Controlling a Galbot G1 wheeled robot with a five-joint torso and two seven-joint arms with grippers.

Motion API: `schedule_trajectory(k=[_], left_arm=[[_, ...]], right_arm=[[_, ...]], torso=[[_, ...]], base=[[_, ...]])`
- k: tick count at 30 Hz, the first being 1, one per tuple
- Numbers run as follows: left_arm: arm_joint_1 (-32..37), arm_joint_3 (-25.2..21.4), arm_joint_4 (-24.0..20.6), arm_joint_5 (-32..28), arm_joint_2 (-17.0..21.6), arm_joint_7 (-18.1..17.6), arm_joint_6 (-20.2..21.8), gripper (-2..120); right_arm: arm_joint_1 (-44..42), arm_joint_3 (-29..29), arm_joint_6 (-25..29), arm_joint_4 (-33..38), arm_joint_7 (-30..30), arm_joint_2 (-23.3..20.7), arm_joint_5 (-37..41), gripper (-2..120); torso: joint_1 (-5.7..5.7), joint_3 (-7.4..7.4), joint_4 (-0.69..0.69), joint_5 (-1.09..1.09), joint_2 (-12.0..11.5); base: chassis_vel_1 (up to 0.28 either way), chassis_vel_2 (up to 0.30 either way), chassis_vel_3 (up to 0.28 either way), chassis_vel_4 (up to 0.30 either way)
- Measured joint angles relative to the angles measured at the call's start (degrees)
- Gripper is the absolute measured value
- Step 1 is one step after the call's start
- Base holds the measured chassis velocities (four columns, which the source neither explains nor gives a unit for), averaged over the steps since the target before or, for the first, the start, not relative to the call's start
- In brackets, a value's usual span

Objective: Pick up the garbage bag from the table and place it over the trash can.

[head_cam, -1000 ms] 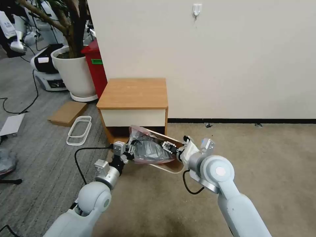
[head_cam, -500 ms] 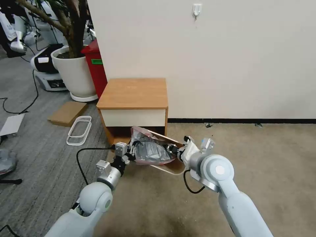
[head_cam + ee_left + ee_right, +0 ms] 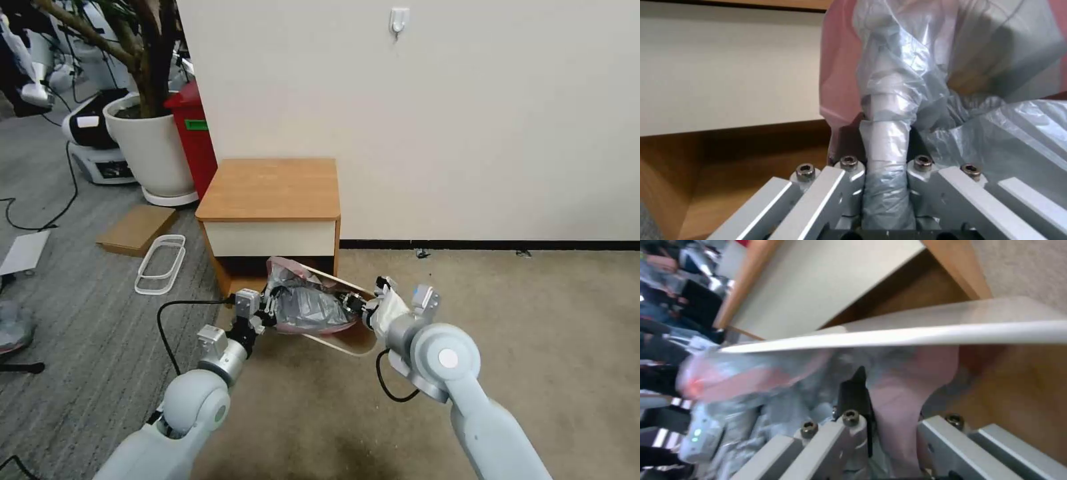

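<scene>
left pincer (image 3: 270,305): pinching bag (image 3: 307,303) edge | right pincer (image 3: 355,307): pinching bag's other side | bag: stretched over can (image 3: 347,340); can tilted before desk (image 3: 270,190)

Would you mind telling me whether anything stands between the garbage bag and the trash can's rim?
Nothing visible does. Both hands, left hand and right hand, hold the garbage bag stretched at the tilted trash can, in front of the table.
</scene>
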Motion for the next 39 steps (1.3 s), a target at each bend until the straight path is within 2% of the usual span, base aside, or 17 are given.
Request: schedule_trajectory(k=[12,13,23,31,39], left_arm=[[-0.08,-0.64,0.27,-1.32,-0.32,-2.02,1.36,7],[-0.03,-0.69,0.27,-1.34,-0.32,-2.12,1.46,7],[1.06,-0.65,-0.54,-1.42,-0.77,-1.99,1.74,7],[1.08,-1.47,-2.15,-7.57,-1.66,-3.15,2.67,7],[0.09,-2.96,-2.52,-12.87,-1.8,-5.39,3.23,7]], right_arm=[[-3.87,-1.89,3.99,7.23,-6.49,0.05,-4.7,5],[-3.95,-1.96,4.38,7.82,-7.28,-0.04,-4.94,3],[-2.31,-1.24,9.06,7.39,-14.01,-2.32,-7.67,0],[-2.25,1.25,9.47,3.93,-14.2,-3.64,-12.14,0],[-2.27,3.39,9.39,3.6,-13.98,-4.53,-12.36,0]], torso=[[0.0,0.0,0.0,0.0,0.0],[0.0,0.0,0.0,0.0,0.0],[0.0,0.0,0.0,0.0,0.0],[0.0,0.0,0.0,0.0,0.0],[0.0,0.0,0.0,0.0,0.0]], base=[[0.0,0.0,0.0,0.0],[0.0,0.0,0.0,0.0],[0.0,0.0,0.0,0.0],[0.0,0.0,0.0,0.0],[0.0,0.0,0.0,0.0]])
